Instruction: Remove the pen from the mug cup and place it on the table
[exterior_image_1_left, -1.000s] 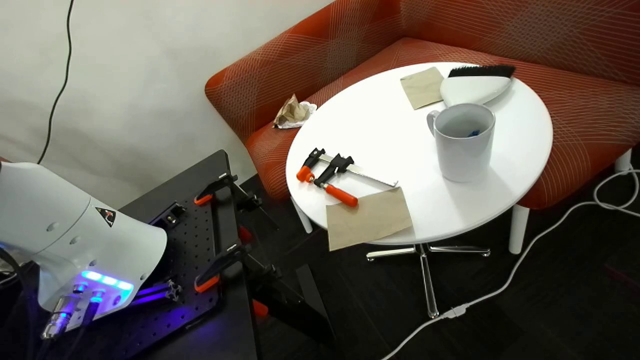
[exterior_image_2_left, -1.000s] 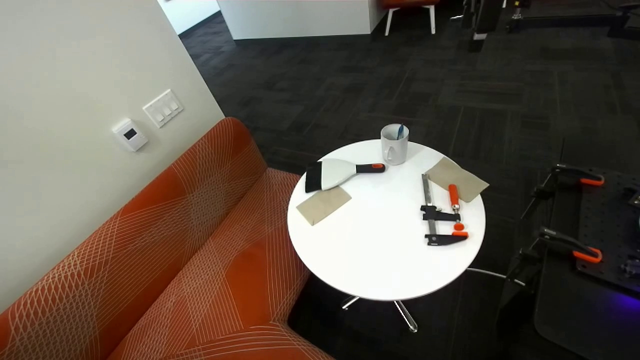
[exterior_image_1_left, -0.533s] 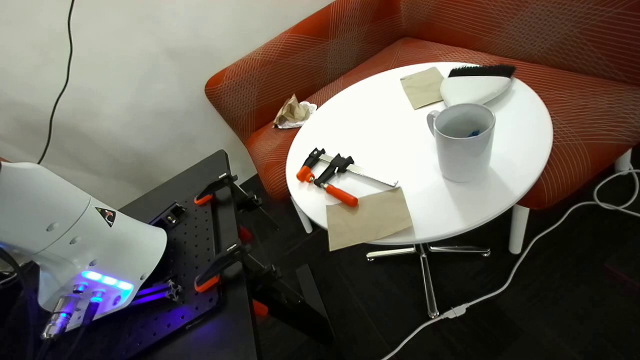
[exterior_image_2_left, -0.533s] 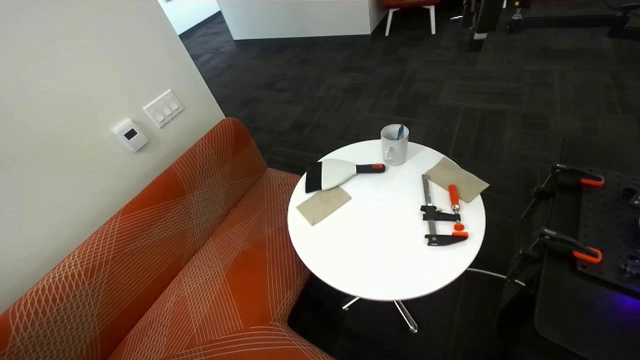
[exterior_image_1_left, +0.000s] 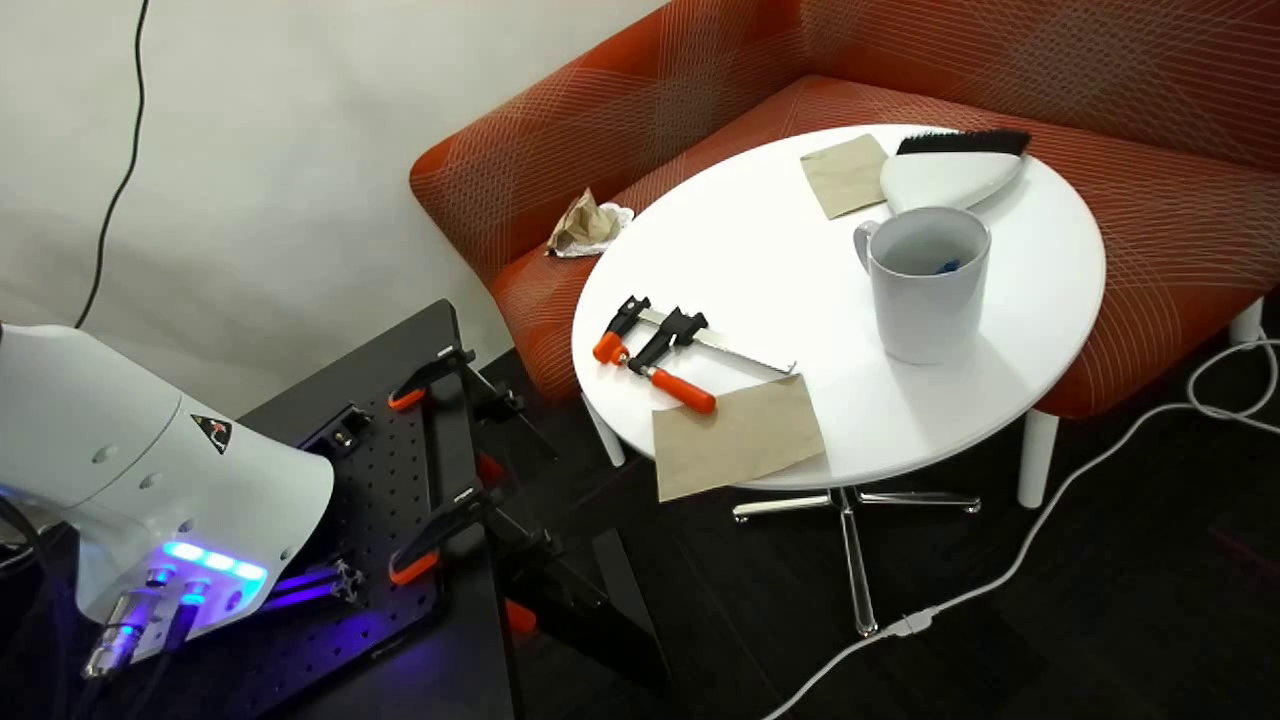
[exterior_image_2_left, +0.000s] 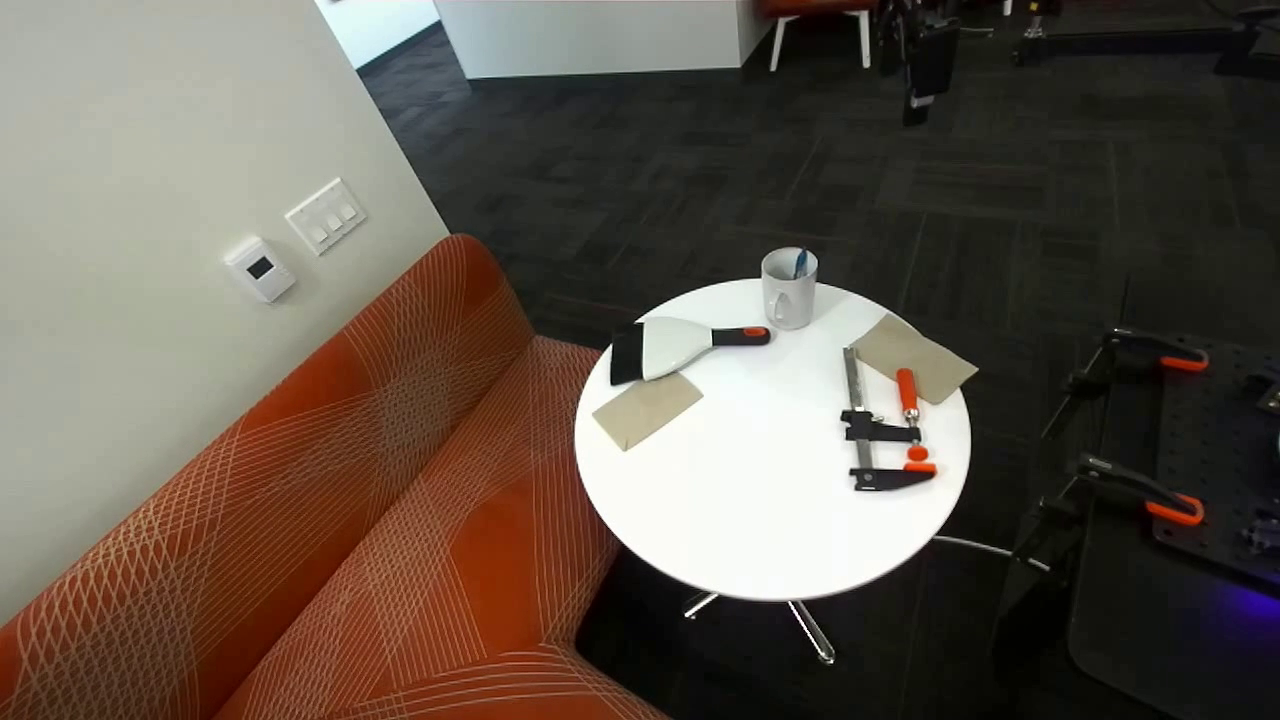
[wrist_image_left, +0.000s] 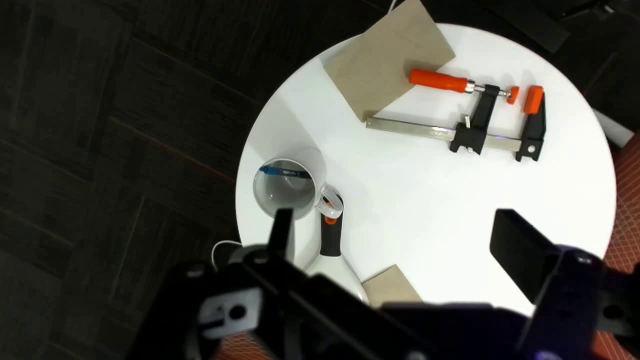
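While hovering above the round white counter (wrist_image_left: 425, 200) with fingers (wrist_image_left: 520, 245) spread wide and holding nothing, seeing the blue pen (wrist_image_left: 285, 172) leaning inside the white mug (wrist_image_left: 287, 195), below the fingers and beyond the nearer one in the wrist view. Apparently just beginning, leaving grasping, lifting out and laying down undone.

I see the blue pen (wrist_image_left: 286, 172) leaning inside the plain white mug cup (exterior_image_1_left: 925, 312). The mug cup stands upright near the edge of the round white table (exterior_image_2_left: 760, 480).
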